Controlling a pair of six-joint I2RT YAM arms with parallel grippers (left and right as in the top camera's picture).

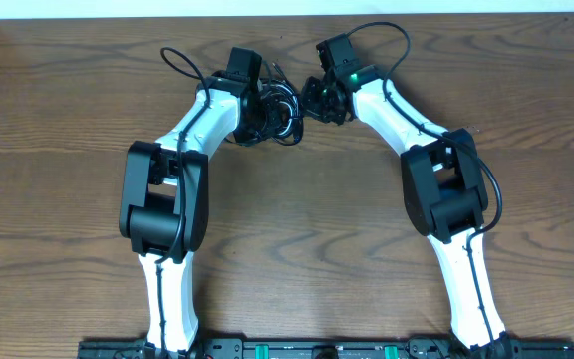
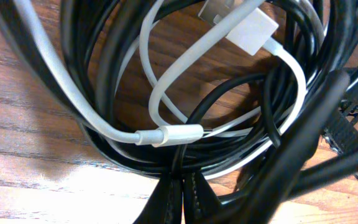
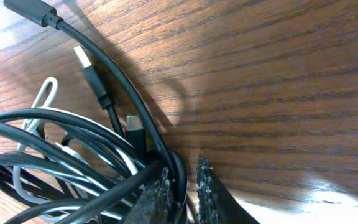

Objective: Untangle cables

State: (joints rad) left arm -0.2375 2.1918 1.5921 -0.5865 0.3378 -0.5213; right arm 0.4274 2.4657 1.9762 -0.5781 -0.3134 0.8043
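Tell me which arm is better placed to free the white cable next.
Left, probably: the white cable lies open ahead of the left gripper, while the right gripper sees it mostly buried under black cables.

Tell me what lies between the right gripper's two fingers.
Lying there: black cable strands, not yet held by the right gripper, shown in the right wrist view.

Nothing legible is showing in any of the views, whether lettering, label, brand mark, number or sign. The cables [image 2: 179,134] and their plugs [image 3: 95,84] are presenting only plain white and black surfaces, and the desk [image 1: 58,120] is showing nothing but bare wood grain.
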